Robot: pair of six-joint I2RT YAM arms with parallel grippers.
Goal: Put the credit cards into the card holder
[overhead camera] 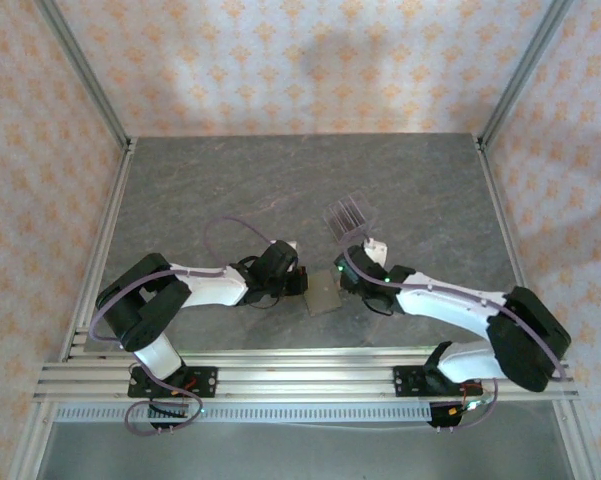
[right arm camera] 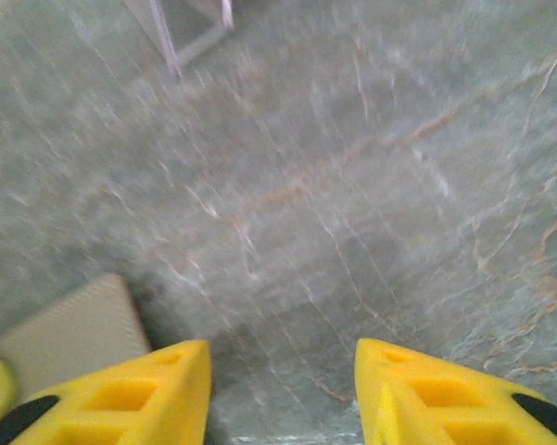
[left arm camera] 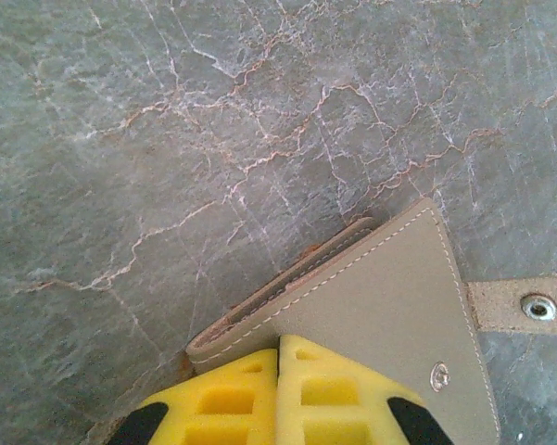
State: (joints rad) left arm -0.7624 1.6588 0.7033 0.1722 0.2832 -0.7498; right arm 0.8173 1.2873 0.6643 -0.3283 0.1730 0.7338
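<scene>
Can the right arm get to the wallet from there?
Probably yes. The right end effector is open right beside the wallet, bare table between them; the left end effector sits at another edge.

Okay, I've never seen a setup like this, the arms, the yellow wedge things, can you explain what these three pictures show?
These are two robot arms bolted to the near edge of a grey stone-patterned table. The wide picture comes from a camera above and behind them. The other two come from a camera on each wrist, so the yellow wedges are that arm's own fingers. On the table lie a small olive-brown card holder, between the arms, and a clear slotted rack beyond it. The left gripper is shut, its tips against the card holder's edge; whether it pinches it I cannot tell. The right gripper is open and holds nothing.
</scene>
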